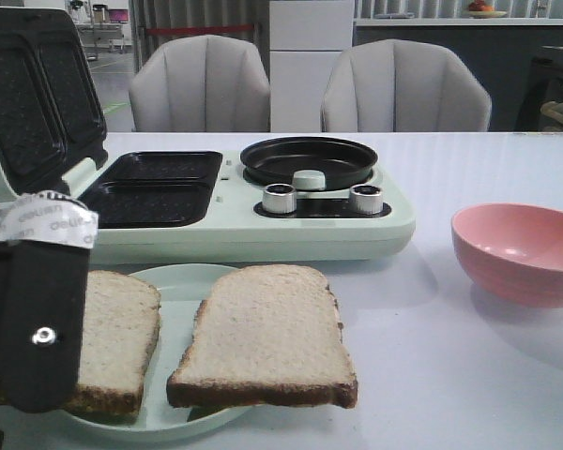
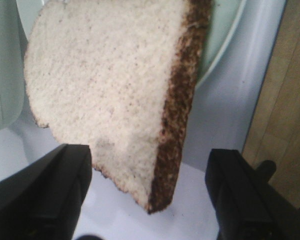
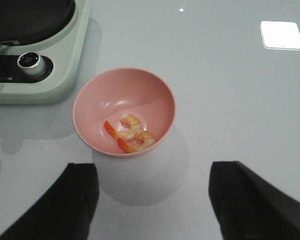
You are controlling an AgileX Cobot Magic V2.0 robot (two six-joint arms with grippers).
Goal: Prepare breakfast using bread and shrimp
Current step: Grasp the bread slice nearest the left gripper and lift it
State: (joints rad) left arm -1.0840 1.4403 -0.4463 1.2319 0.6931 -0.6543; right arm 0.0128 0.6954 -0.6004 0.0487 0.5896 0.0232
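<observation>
Front view: white tabletop (image 1: pixel 469 375) with two grey chairs (image 1: pixel 202 84) behind it. On it sits a pale green breakfast maker (image 1: pixel 263 225), its sandwich-plate lid raised at left, a round black pan (image 1: pixel 308 159) and two metal knobs (image 1: pixel 280 199) at right. Just in front, a pale green plate (image 1: pixel 183 286) carries two slices of bread (image 1: pixel 267 337), lying flat side by side. The left gripper (image 1: pixel 28 309) stands over the left slice, hiding part of it. A pink bowl (image 1: pixel 521 253) rests well apart to the right.

Left wrist view: a bread slice (image 2: pixel 110 90) with a brown crust lies partly over the plate rim (image 2: pixel 225 45); the two black fingers (image 2: pixel 240 195) are spread wide on either side of its corner, not touching it.

Right wrist view: the pink bowl (image 3: pixel 124 111) holds two curled orange-and-white shrimp (image 3: pixel 130 134), touching each other. The right gripper (image 3: pixel 152 200) hovers near the bowl with its fingers (image 3: pixel 65 205) held wide apart, holding nothing.
</observation>
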